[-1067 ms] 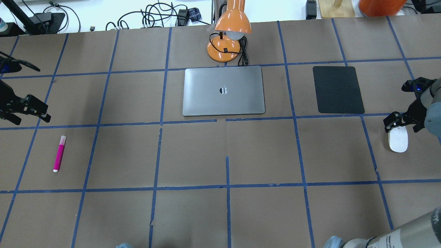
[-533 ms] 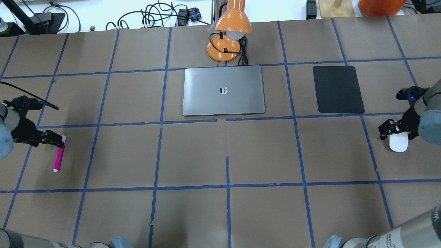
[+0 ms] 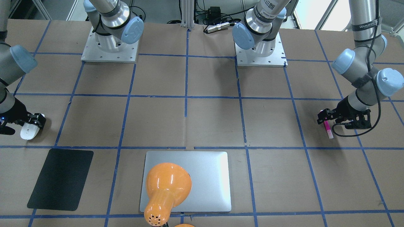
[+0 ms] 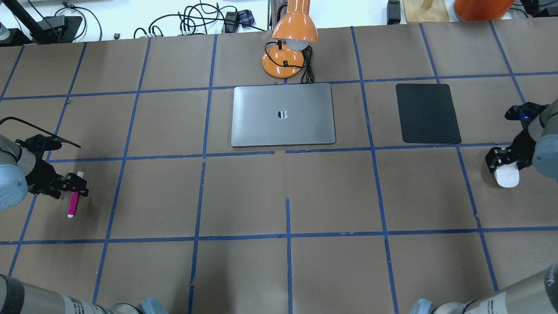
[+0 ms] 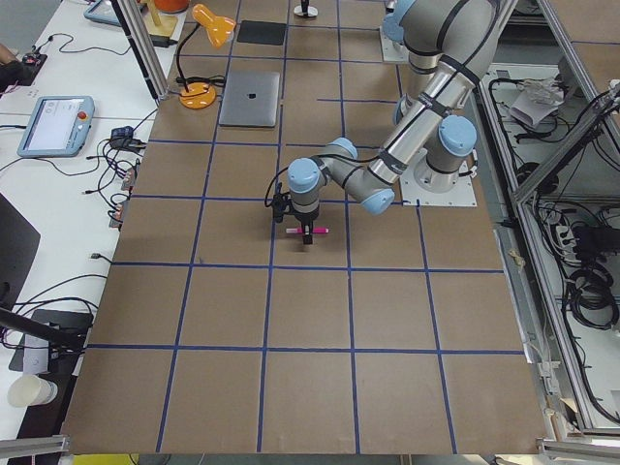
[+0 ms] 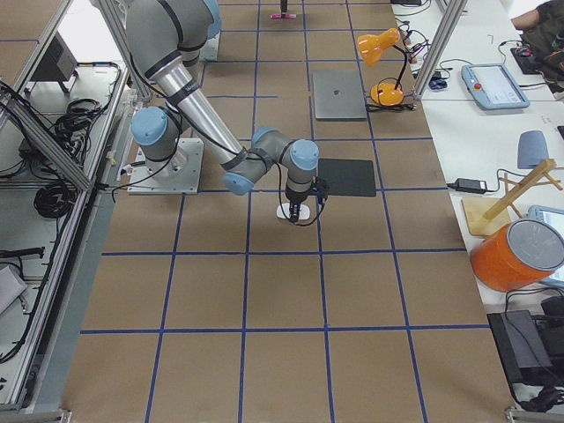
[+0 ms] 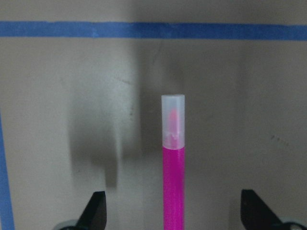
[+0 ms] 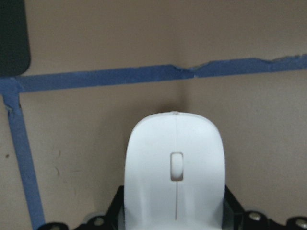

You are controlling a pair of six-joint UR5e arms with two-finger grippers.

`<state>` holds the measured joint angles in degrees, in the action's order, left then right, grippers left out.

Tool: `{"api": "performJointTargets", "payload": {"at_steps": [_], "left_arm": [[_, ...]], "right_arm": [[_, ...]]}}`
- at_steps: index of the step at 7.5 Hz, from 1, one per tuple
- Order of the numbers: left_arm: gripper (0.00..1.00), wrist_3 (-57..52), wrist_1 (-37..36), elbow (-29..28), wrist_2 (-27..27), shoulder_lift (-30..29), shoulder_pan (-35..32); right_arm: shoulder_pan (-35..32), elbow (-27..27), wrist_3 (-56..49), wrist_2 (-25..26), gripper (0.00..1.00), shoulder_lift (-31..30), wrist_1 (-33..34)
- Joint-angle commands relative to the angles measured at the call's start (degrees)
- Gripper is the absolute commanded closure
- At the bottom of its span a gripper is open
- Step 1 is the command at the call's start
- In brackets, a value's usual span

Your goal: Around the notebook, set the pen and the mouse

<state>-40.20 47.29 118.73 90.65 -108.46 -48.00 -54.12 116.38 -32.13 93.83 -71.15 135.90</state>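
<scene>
The magenta pen (image 4: 73, 203) lies on the table at the far left, its pale cap (image 7: 173, 120) pointing away from me. My left gripper (image 4: 74, 185) is open and down over the pen's magenta barrel, with a fingertip (image 7: 97, 211) well clear on each side. The white mouse (image 4: 507, 176) rests at the far right. My right gripper (image 4: 505, 160) is shut on the mouse, and the right wrist view shows dark pads (image 8: 119, 206) against both flanks. The silver notebook (image 4: 283, 114) lies flat at the table's middle back, far from both grippers.
An orange desk lamp (image 4: 290, 48) stands just behind the notebook, its shade overhanging the lid in the front-facing view. A black mat (image 4: 427, 113) lies to the notebook's right, between it and the mouse. Blue tape lines grid the brown table (image 4: 287, 196).
My left gripper came forward and down from behind the pen and now straddles it. My right gripper settled over the mouse and closed on its sides.
</scene>
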Motion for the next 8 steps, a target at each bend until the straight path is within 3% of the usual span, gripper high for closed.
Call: {"api": "performJointTargets", "payload": {"at_steps": [1, 2, 4, 6, 8], "left_arm": [[0.82, 0.03, 0.00, 0.01, 0.05, -0.44, 0.01], [1.00, 0.03, 0.08, 0.01, -0.03, -0.44, 0.01], [1.00, 0.12, 0.52, -0.16, 0.23, 0.87, 0.01], [1.00, 0.91, 1.84, -0.25, 0.32, 2.19, -0.26], [1.00, 12.53, 13.03, -3.57, -0.29, 5.78, -2.87]], "right_arm": [[-7.35, -4.91, 3.72, -0.14, 0.92, -1.97, -2.72], [-12.01, -8.16, 9.31, -0.22, 0.93, -1.36, -6.49], [-20.72, -13.96, 19.01, -0.40, 0.93, 2.83, -7.68], [-21.11, -16.36, 18.52, -0.31, 0.91, 8.20, -6.71], [-21.02, -17.58, 19.03, -0.40, 0.85, 8.75, -6.53]]}}
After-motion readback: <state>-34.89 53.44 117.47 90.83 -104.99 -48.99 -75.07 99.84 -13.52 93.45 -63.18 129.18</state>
